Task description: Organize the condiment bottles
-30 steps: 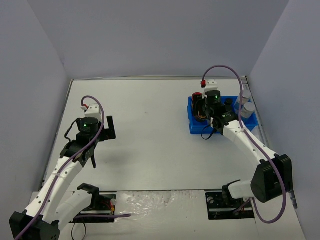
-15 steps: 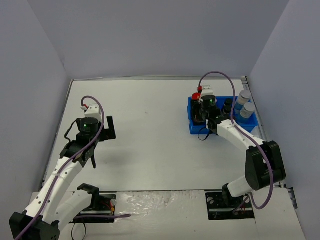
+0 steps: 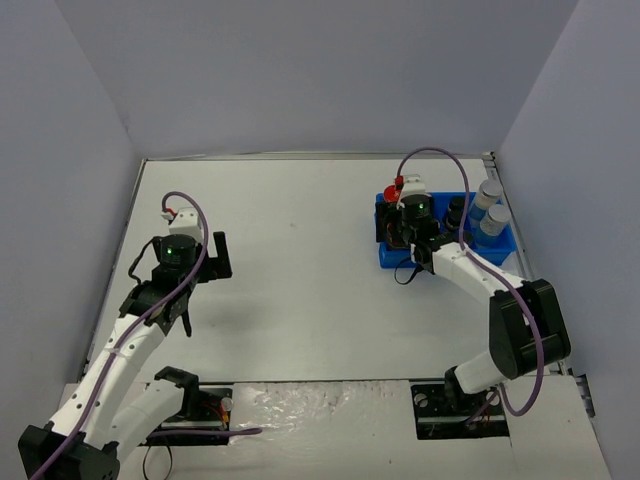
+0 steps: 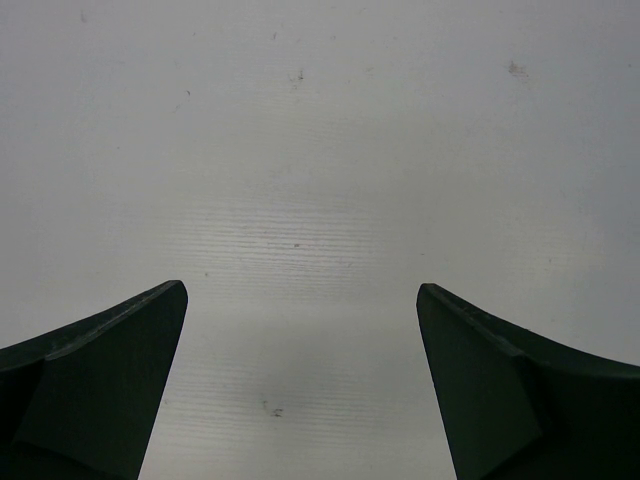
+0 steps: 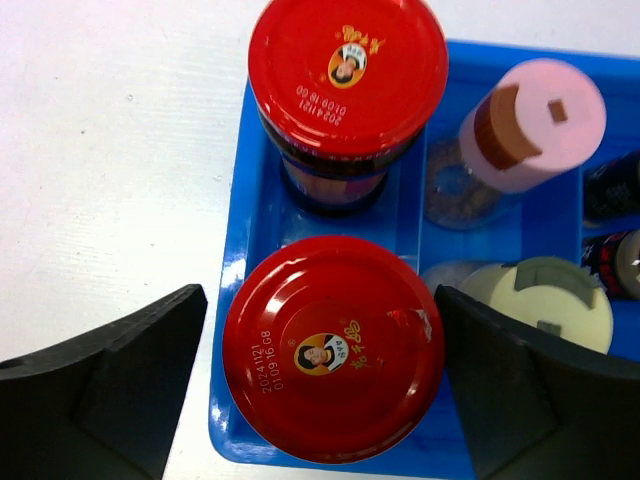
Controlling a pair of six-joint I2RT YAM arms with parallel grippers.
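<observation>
In the right wrist view two red-lidded dark sauce jars stand in the left compartments of the blue tray [image 5: 236, 250]: the near one [image 5: 333, 345] and the far one [image 5: 347, 70]. My right gripper [image 5: 320, 295] is open, with one finger on each side of the near jar's lid and the left finger outside the tray. To the right in the tray stand a pink-capped jar [image 5: 540, 125], a cream-capped jar [image 5: 545, 300] and two tiny dark jars [image 5: 615, 185]. Two silver-lidded jars [image 3: 489, 192] stand at the tray's right end. My left gripper [image 4: 300, 290] is open and empty over bare table.
The blue tray [image 3: 505, 252] sits at the back right of the white table, close to the right wall. The right arm [image 3: 470, 270] reaches over it and hides its left part from above. The left arm [image 3: 180, 260] hangs over the left side.
</observation>
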